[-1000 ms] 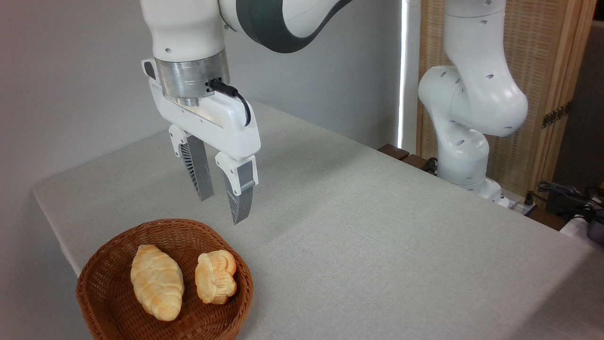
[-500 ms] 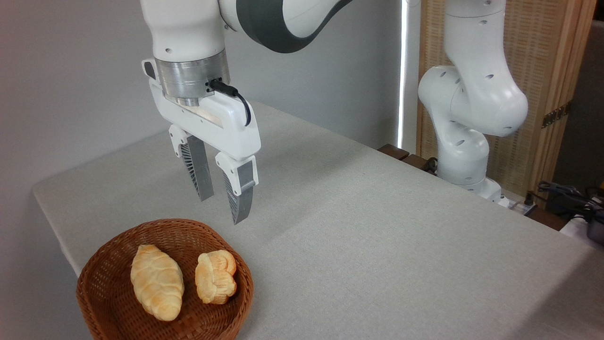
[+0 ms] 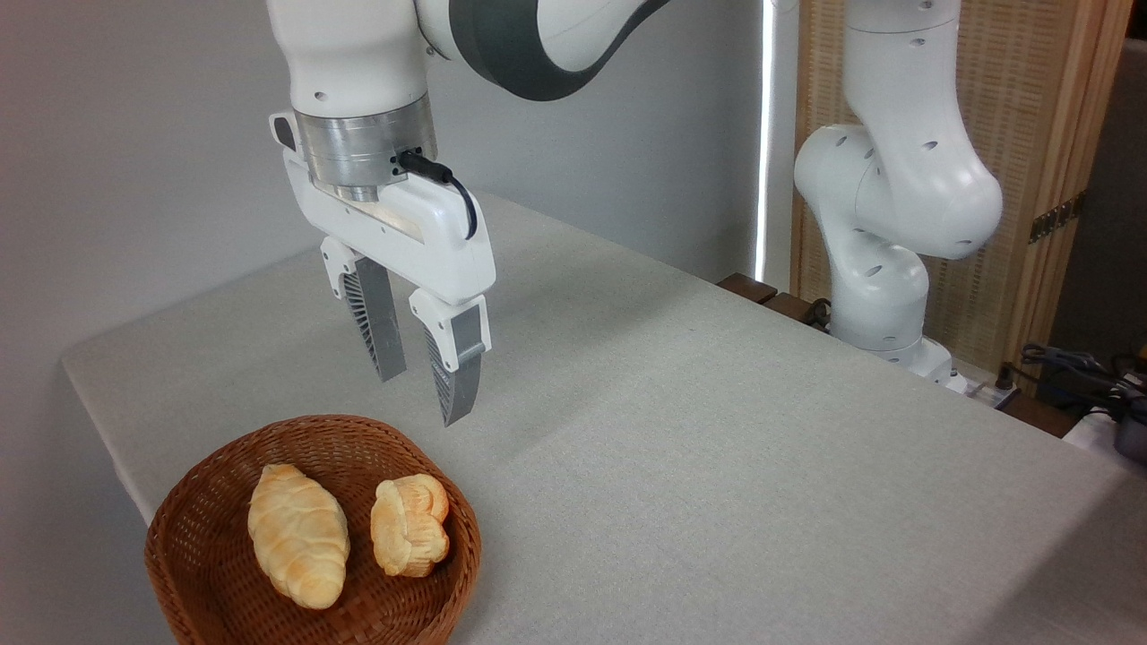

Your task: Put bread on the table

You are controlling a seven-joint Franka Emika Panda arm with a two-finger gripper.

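Nothing moved: bread (image 3: 409,524) in basket (image 3: 188,537), below empty parted jaws

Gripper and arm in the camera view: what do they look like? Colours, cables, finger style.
White glossy arm with a dark grey band near the top and a silver metal flange ring. The gripper has a white body, with a black cable plugged in at the flange. Two grey tapered fingers have ribbed inner faces.

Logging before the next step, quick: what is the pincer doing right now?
Pincer: open, holding nothing, up in the air above the far rim of the basket; the bread lies in the basket.
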